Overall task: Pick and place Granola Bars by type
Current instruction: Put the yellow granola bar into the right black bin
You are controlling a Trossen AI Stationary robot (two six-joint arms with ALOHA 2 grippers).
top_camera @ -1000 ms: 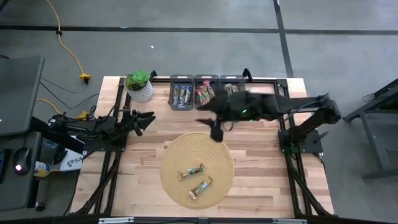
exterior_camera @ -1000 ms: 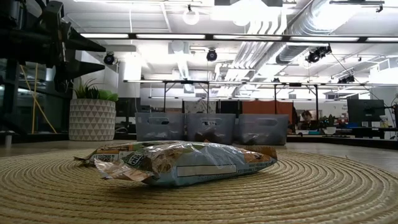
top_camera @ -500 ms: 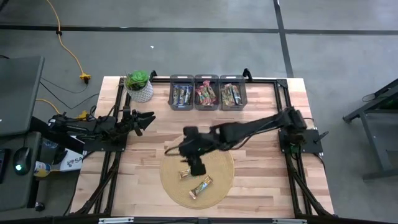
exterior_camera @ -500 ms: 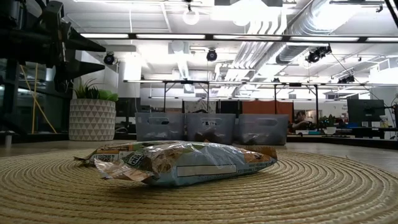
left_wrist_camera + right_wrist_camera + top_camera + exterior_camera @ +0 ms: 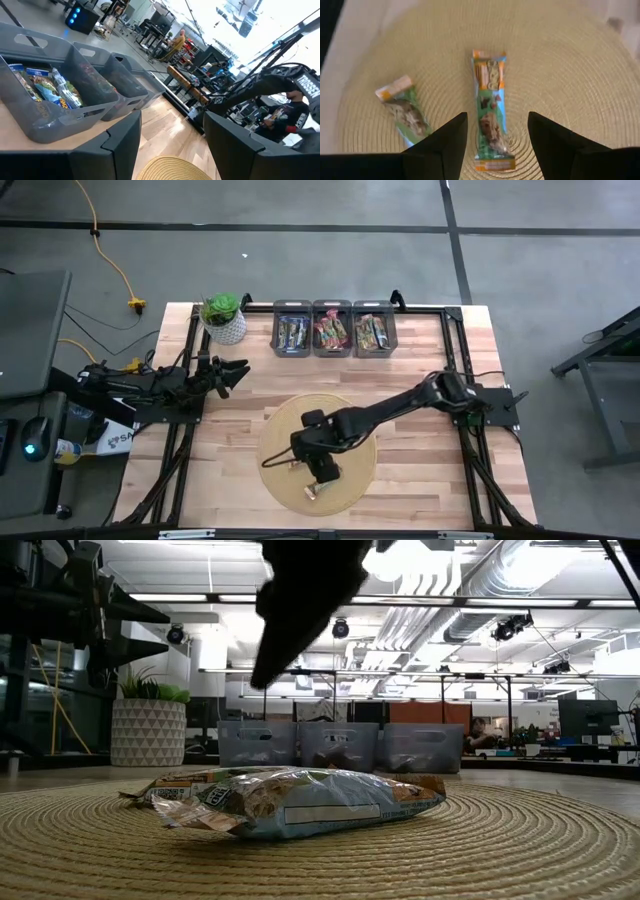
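Two granola bars in green and tan wrappers lie flat on the round woven mat point(image 5: 355, 465). One bar point(image 5: 490, 117) lies in line with the gap between my right gripper's fingers. The other bar point(image 5: 402, 112) lies beside it. My right gripper point(image 5: 318, 468) hangs open above them, pointing steeply down, and touches nothing. In the low view it point(image 5: 300, 610) shows well above the bar point(image 5: 290, 802). In the high view it covers most of both bars point(image 5: 290, 462), point(image 5: 312, 492). My left gripper point(image 5: 235, 370) waits open at the table's left.
Three grey bins point(image 5: 293, 332), point(image 5: 332, 330), point(image 5: 373, 332) holding sorted bars stand in a row at the far edge. A potted plant point(image 5: 225, 318) stands left of them. Bare wood table point(image 5: 420, 480) surrounds the mat.
My right gripper has swept from beside the bins toward the near edge and the left. It has come down over the mat and tipped to point steeply down at the bars. Its fingers have stayed open. The bars have not moved.
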